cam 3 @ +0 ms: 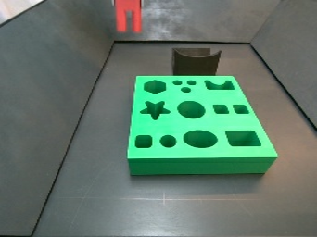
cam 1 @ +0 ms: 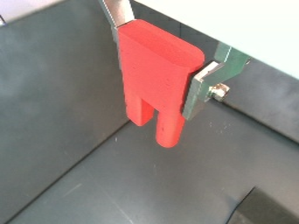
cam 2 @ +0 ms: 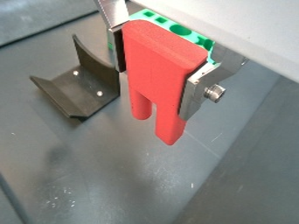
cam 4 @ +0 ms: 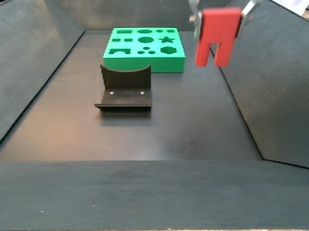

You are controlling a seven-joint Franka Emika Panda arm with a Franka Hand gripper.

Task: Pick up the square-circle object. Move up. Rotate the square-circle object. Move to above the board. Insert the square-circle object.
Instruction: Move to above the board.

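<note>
While the gripper (cam 2: 159,74) hangs high above the floor, I see its silver fingers (cam 1: 211,77) clamped on the upper body of the square-circle object (cam 1: 156,77), one plate on each flank. The red piece is clear of everything, legs pointing down, its long axis roughly vertical in a side view (cam 4: 219,38).

What matters to me now is where the board (cam 3: 197,125) lies from the held piece. In a side view the red piece (cam 3: 128,16) sits off beyond the board's far-left corner, well apart from it. The fixture (cam 3: 195,61) stands just past the board's far edge. In a wrist view a corner of the green board (cam 2: 177,31) peeks out behind the piece, with the fixture (cam 2: 77,83) off to the side, so I judge the piece is not yet over the cut-outs.

My reading: pick-up and lift look done. Whether the rotation is finished I cannot tell. The next travel must carry the piece across toward the board, passing clear of the fixture, before any descent.
</note>
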